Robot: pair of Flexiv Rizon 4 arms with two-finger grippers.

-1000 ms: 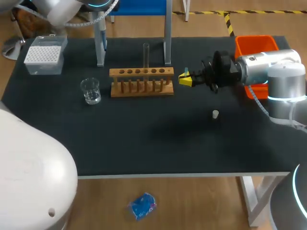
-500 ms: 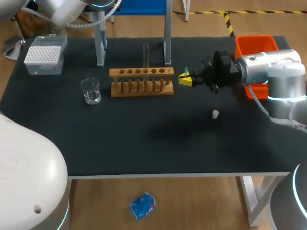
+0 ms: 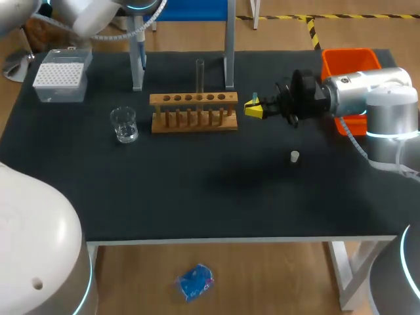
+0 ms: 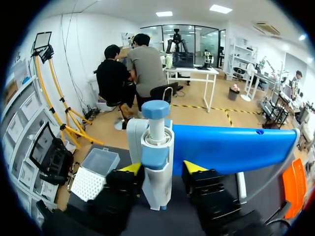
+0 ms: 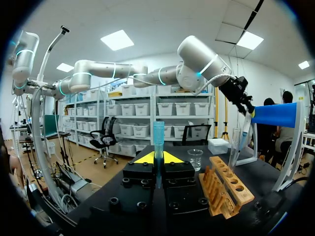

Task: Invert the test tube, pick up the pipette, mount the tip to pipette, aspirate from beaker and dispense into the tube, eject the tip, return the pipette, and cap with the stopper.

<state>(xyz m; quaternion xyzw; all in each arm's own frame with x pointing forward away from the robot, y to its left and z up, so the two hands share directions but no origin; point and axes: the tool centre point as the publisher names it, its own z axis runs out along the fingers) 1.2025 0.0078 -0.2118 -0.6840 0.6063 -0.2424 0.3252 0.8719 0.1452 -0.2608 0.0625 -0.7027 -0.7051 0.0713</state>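
- A white box of pipette tips (image 3: 59,77) with a clear lid sits at the far left corner of the black table (image 3: 197,190).
- The white pipette with a blue plunger cap (image 4: 156,162) hangs on a blue-topped stand (image 4: 231,150) at the back left, beside the tip box.
- The left gripper (image 4: 162,169) is at the pipette, one yellow-tipped finger on each side. A gap shows beside one finger, so the fingers stand apart and do not grip it.
- A small clear glass beaker (image 3: 123,125) stands in front of the stand, just left of the rack.
- A wooden test tube rack (image 3: 193,113) with a row of holes lies mid-table.
- A clear glass test tube (image 3: 199,73) stands upright in the rack, mouth up.
- The right gripper (image 3: 254,109) hangs just beside the rack's right end, pointing at it. Its tips are pressed narrow on a slim blue translucent tube (image 5: 158,140).
- A small white stopper (image 3: 294,156) lies alone on the table, nearer the front than the right gripper.
- An orange plastic bin (image 3: 349,62) sits at the far right corner, partly behind the right arm.
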